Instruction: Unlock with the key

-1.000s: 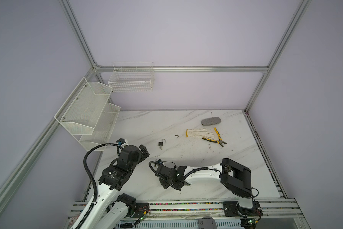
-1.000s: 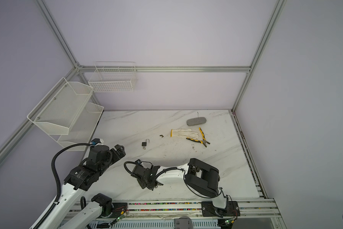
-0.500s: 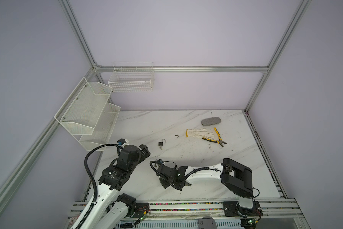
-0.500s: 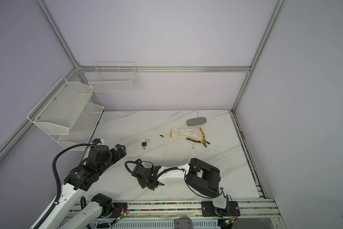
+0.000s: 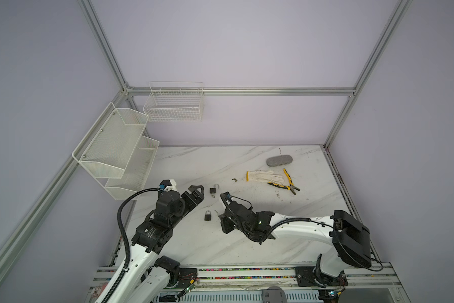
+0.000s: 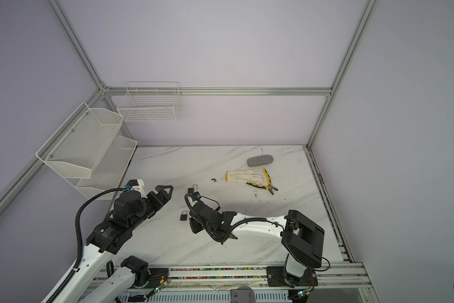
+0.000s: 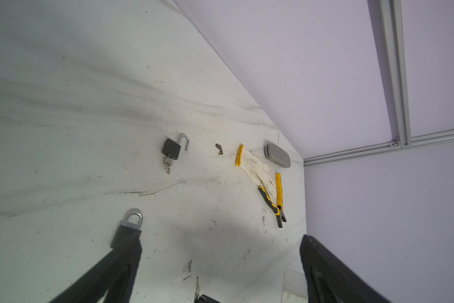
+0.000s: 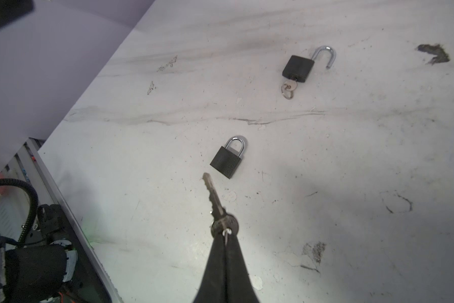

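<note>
1. Left wrist view: the left finger (image 7: 121, 259) covers the base of the shut padlock (image 7: 128, 232).
2. There, the picture's edge cuts off the key (image 7: 197, 284).
3. In a top view, a cable (image 6: 187, 200) hides the bottom of the open padlock (image 6: 191, 190).
4. The scrap (image 5: 234, 179) by the glove (image 5: 265, 176) is too small to identify.

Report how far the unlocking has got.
Done: the open padlock lies with its shackle swung out, first key in it. In hand: the right gripper is shut on the second key, aimed at the closed padlock. Left: insert, turn, free that shackle. The left gripper is open, holding nothing.
</note>
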Controlling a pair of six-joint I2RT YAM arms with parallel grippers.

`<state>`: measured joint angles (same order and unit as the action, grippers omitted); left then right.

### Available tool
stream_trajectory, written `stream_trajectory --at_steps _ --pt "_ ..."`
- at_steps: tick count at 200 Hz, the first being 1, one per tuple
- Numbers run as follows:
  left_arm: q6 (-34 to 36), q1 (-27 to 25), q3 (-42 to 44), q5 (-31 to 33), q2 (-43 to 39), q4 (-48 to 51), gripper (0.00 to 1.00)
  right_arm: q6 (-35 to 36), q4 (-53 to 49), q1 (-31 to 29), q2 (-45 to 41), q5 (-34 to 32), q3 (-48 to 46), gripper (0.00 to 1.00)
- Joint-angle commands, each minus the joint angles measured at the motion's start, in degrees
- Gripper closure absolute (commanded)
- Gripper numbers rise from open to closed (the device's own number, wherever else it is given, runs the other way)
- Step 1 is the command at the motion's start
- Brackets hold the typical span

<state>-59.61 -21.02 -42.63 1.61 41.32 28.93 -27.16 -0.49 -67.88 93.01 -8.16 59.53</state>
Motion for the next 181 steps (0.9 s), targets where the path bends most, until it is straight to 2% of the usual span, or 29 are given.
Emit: stream_trajectory --at_steps 1,25,97,159,181 --pt "0.79 -0.11 3.28 -8.96 3.80 -9.17 0.09 0.73 3.02 1.26 -2.58 0.25 -0.61 1.00" --pt "1.98 -1.30 3.77 -11.16 7.35 -12.01 0.14 -0.70 3.29 2.96 -4.24 2.49 0.28 1.00" --pt "4.37 -6.24 4.27 -11.10 12.60 -15.39 0.25 -0.33 4.26 6.57 -5.21 7.37 1.87 1.00" --pt "6.17 -7.20 3.50 -12.27 17.10 -15.93 0.34 0.21 5.08 7.96 -4.86 11.09 2.36 1.00" --pt "6.35 -7.33 3.61 -12.61 17.65 -16.86 0.42 0.02 5.12 8.11 -4.53 11.06 2.35 1.00"
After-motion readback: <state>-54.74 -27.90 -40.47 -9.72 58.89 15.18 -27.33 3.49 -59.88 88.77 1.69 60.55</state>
